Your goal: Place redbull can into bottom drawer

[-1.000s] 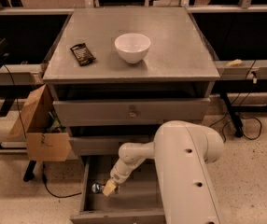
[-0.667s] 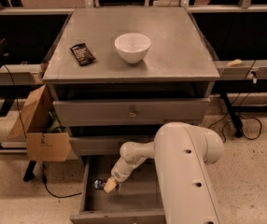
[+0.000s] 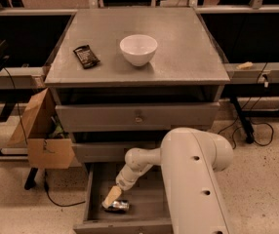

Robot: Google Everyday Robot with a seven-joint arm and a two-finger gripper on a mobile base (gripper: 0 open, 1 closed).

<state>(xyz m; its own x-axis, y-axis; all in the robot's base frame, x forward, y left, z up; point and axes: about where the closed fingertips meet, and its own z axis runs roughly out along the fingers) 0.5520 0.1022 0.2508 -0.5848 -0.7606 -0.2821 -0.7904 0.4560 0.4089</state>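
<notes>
The redbull can (image 3: 117,205) lies on its side on the floor of the open bottom drawer (image 3: 93,199), near the drawer's front left. My gripper (image 3: 112,197) reaches down into the drawer from the white arm and sits just above and against the can's left end. The arm's large white body covers the drawer's right half.
A white bowl (image 3: 138,49) and a dark flat snack wrapper (image 3: 86,56) rest on the grey cabinet top (image 3: 188,48). Two shut drawer fronts sit above the open drawer. A cardboard box (image 3: 39,135) stands at the left, cables on the floor.
The can has gone from being held at the gripper's tip to lying on the drawer floor; the gripper has shifted slightly up, above its left end.
</notes>
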